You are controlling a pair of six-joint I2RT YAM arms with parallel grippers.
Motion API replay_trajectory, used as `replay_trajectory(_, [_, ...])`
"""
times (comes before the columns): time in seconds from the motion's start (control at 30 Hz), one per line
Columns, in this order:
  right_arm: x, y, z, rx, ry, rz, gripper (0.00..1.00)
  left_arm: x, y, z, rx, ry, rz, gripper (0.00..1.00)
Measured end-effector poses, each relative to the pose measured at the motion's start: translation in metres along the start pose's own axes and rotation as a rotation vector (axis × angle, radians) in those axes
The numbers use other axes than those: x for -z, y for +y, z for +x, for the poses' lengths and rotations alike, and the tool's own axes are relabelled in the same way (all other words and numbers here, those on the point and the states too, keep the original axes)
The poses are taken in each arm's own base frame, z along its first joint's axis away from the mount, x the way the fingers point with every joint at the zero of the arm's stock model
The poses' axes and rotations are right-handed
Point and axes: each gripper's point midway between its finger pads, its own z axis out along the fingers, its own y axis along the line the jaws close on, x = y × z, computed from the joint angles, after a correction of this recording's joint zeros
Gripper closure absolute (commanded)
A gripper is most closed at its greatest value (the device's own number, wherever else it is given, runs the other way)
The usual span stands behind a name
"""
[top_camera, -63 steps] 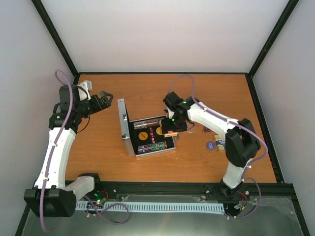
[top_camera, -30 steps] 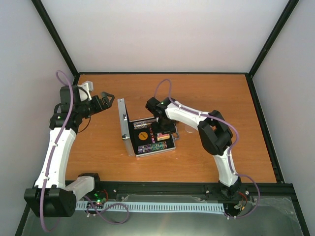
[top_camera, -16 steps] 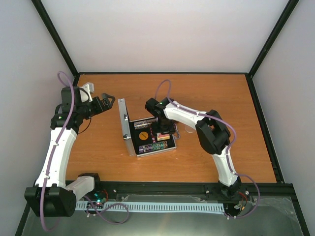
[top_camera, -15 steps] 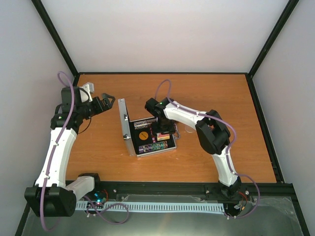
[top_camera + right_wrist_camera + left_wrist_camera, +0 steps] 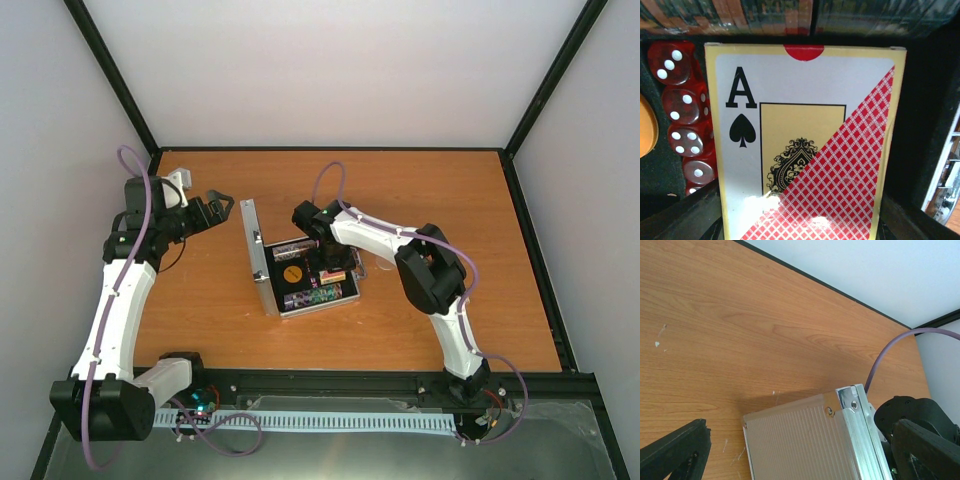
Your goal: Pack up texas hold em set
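Right wrist view — red deck point(image 5: 805, 145), cut off below, mostly hides right jaws.

The card deck point(image 5: 805, 145) sits between the right fingers point(image 5: 675, 222), inside the open case point(image 5: 255, 255) on the bench point(image 5: 430, 190). Dice point(image 5: 685, 105) lie in a column just left of those fingers, chips point(image 5: 740, 15) beyond them. The case's upright lid point(image 5: 805, 440) stands ahead of the left fingers point(image 5: 675, 452).

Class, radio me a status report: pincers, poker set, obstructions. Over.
Left pincer open, beside upright case lid. Right pincer shut on red card deck, over case tray beside red dice. Nothing blocking seen.
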Motion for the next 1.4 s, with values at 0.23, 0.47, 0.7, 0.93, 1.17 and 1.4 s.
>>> replay_trajectory(0.23, [0.0, 0.0, -0.003, 0.013, -0.015, 0.007, 0.2, 0.0, 0.0, 0.0, 0.0, 0.0, -0.001, 0.0])
replay_trajectory(0.47, [0.01, 0.002, -0.013, 0.031, -0.072, -0.004, 0.19, 0.0, 0.001, 0.0, 0.0, -0.002, -0.006, 0.0])
replay_trajectory(0.7, [0.054, -0.007, -0.017, 0.032, -0.169, -0.024, 0.34, 0.0, 0.002, 0.0, 0.0, -0.003, -0.01, 0.0])
replay_trajectory(0.93, [0.056, -0.012, -0.012, 0.017, -0.178, -0.051, 0.53, 0.002, 0.0, -0.004, -0.004, -0.012, -0.008, 0.0])
replay_trajectory(1.17, [0.034, -0.001, -0.022, 0.015, -0.165, -0.097, 0.56, 0.003, -0.002, -0.005, -0.005, -0.015, -0.006, 0.0])
replay_trajectory(1.4, [0.008, -0.001, -0.026, 0.029, -0.138, -0.083, 0.59, 0.005, -0.005, -0.006, -0.007, -0.014, 0.004, 0.0])
